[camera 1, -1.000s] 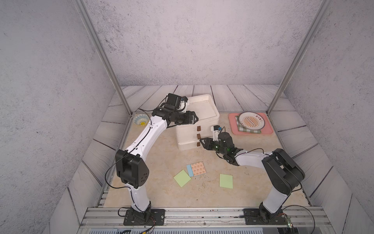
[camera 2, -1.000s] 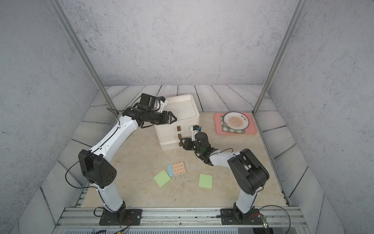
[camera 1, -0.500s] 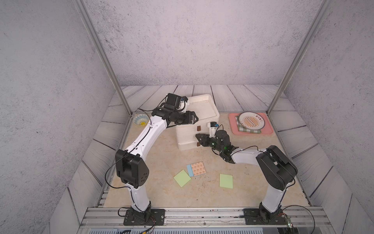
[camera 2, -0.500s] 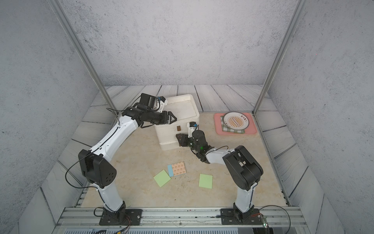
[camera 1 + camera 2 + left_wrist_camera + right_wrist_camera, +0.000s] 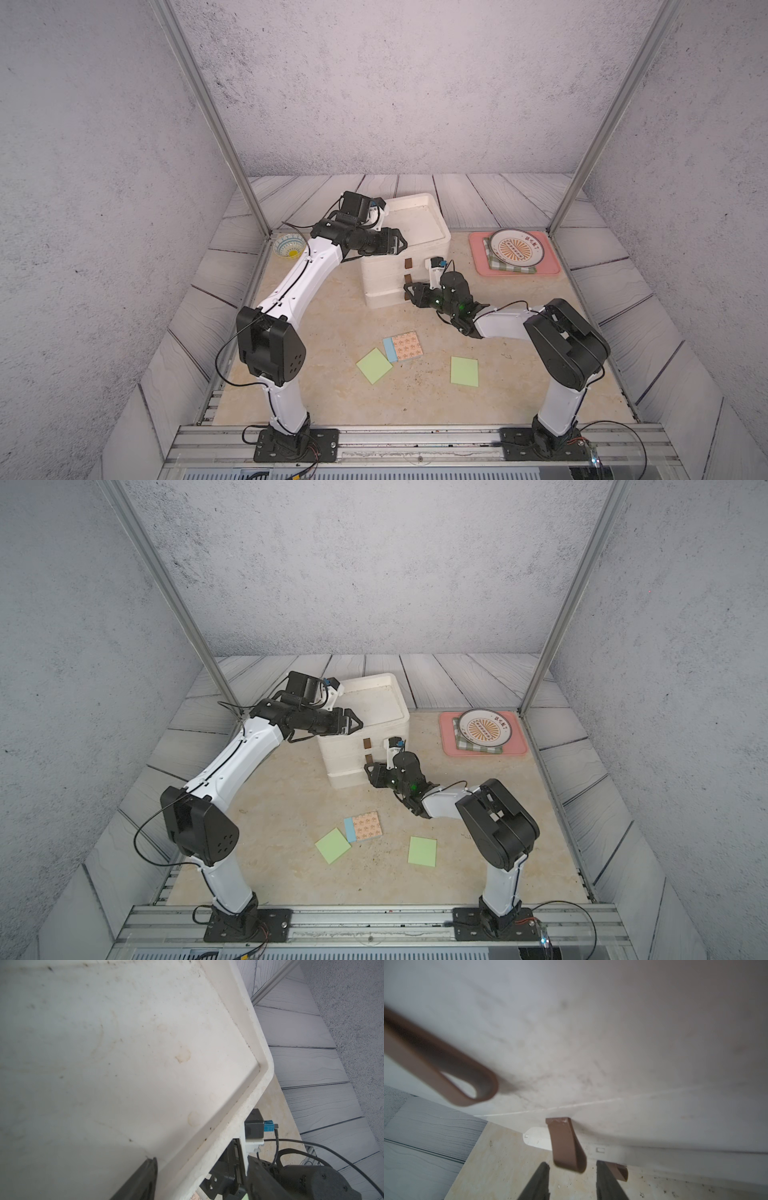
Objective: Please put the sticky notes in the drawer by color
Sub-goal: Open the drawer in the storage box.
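White drawer (image 5: 382, 274), brown handles (image 5: 408, 262). In front of the drawer: pale green note (image 5: 374, 365), second green note (image 5: 464, 371), orange-patterned note (image 5: 407, 345) edged light blue. Beside the drawer, pink tray (image 5: 478, 249).

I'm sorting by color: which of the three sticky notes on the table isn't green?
The orange-patterned note with the light blue strip. The green note beside it and the green note lying apart are plain.

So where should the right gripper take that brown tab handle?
Pinch the brown tab handle across its narrow width near the looped end, coming straight at the front of the drawer. It juts out from the face as a thin strap, and the right gripper is open, fingers either side of it.
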You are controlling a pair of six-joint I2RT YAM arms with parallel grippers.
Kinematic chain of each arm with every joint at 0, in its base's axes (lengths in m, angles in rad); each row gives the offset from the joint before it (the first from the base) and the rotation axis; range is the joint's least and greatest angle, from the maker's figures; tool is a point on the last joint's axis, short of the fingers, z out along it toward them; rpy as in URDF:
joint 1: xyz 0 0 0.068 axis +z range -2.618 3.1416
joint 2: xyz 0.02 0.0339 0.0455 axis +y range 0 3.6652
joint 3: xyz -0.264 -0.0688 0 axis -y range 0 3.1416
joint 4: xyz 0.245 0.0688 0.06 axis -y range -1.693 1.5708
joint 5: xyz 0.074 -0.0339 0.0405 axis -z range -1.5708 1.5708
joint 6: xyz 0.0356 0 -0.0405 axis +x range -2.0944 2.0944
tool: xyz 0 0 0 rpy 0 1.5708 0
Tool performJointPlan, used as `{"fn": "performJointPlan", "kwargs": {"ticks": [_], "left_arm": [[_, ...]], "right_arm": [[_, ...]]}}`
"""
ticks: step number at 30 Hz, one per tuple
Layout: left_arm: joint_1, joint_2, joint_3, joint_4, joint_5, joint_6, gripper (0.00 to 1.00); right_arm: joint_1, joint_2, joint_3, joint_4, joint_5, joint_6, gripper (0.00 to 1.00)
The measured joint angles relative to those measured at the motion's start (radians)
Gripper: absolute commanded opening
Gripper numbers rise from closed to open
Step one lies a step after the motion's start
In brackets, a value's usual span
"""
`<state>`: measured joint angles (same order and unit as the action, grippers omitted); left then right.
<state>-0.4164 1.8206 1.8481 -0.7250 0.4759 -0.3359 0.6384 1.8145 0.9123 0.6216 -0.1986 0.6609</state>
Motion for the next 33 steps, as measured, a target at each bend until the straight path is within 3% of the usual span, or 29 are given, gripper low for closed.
{"fn": "performJointPlan", "kwargs": {"ticks": [5, 10, 14, 21, 33], "left_arm": [[0.001, 0.000, -0.002, 0.002, 0.003, 0.000, 0.72], [0.002, 0.000, -0.003, 0.004, 0.008, 0.000, 0.72], [0.002, 0.000, -0.005, 0.006, 0.008, 0.000, 0.72], [0.002, 0.001, -0.005, 0.008, 0.010, 0.000, 0.72], [0.002, 0.019, -0.005, 0.045, 0.034, -0.005, 0.72]], "right_arm": [[0.000, 0.000, 0.022, -0.010, -0.002, -0.007, 0.39], [0.000, 0.000, 0.035, -0.010, -0.010, 0.004, 0.14], [0.000, 0.001, 0.035, 0.002, -0.012, 0.017, 0.00], [0.000, -0.027, -0.026, 0.032, -0.013, 0.024, 0.00], [0.035, -0.396, -0.306, -0.122, -0.032, 0.079, 0.00]]}}
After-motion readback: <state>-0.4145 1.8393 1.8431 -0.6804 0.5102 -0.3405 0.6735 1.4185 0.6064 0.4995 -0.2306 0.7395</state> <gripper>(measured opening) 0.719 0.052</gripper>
